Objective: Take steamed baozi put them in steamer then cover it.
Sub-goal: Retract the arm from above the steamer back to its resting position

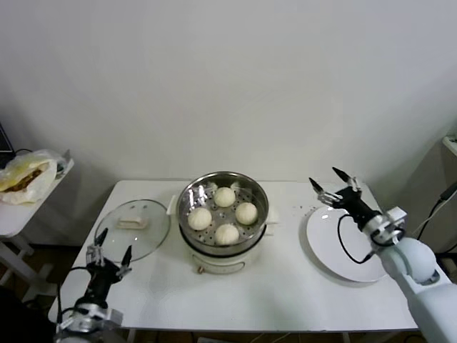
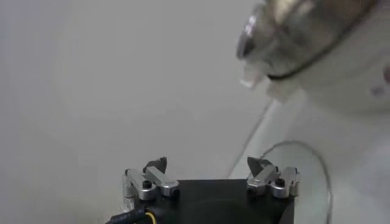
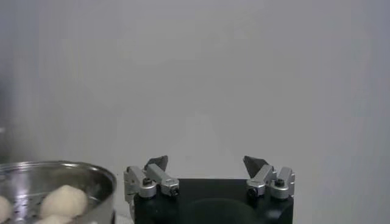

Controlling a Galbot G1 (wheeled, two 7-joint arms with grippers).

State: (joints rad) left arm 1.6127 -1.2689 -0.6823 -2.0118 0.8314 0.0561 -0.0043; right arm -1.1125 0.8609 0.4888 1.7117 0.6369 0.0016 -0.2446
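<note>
Sitting uncovered, steamer [image 1: 223,214] holding baozi [image 1: 225,196]

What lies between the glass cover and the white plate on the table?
In the head view, the steamer stands between the cover and the white plate, with four baozi inside. The rest is bare table.

Plain white wall [image 1: 228,78], white table [image 1: 285,286] — side table [image 1: 21,214]

Four white baozi [image 1: 223,215] sit in the open steamer [image 1: 223,243], glass cover [image 1: 133,229] flat beside it.
</note>
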